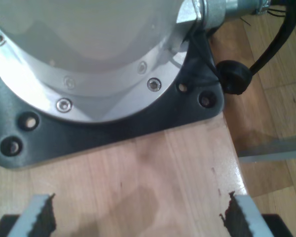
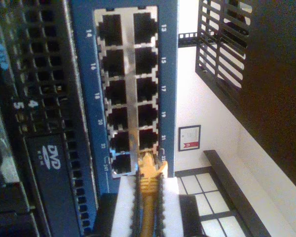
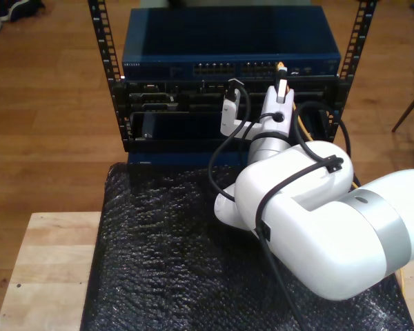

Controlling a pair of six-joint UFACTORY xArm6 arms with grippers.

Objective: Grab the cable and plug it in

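Cable is sitting clamped in my second gripper, plug tip right at the switch port. I am keeping it square, easing straight in. My first gripper is idling with jaws apart.

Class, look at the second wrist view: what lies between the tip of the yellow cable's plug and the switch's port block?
Nothing. The cable plug's tip already meets the bottom end of the port block, at port 23.
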